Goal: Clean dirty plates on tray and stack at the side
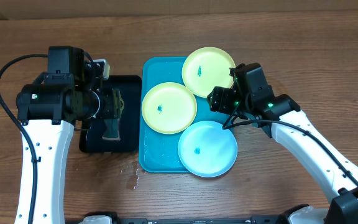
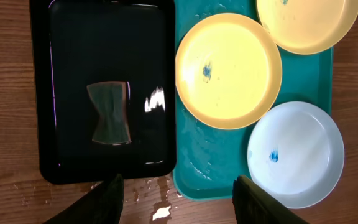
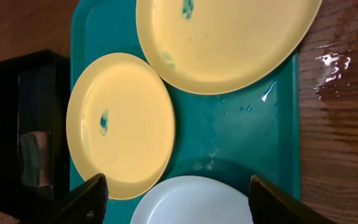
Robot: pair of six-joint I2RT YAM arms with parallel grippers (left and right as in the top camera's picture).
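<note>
left gripper jaws apart, right gripper apart, three smudged plates on tray

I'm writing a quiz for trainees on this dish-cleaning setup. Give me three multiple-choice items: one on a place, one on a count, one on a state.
1. The sponge lies: A in the black tray; B on a plate; C on the bare table.
2. The plates on the turquoise tray number: A two; B three; C four.
3. The plates are: A each marked with a teal smudge; B all spotless; C stacked in one pile.
Key: 1 A, it sits within that tray's rim. 2 B, two yellow and one blue. 3 A, every centre shows a mark.
</note>
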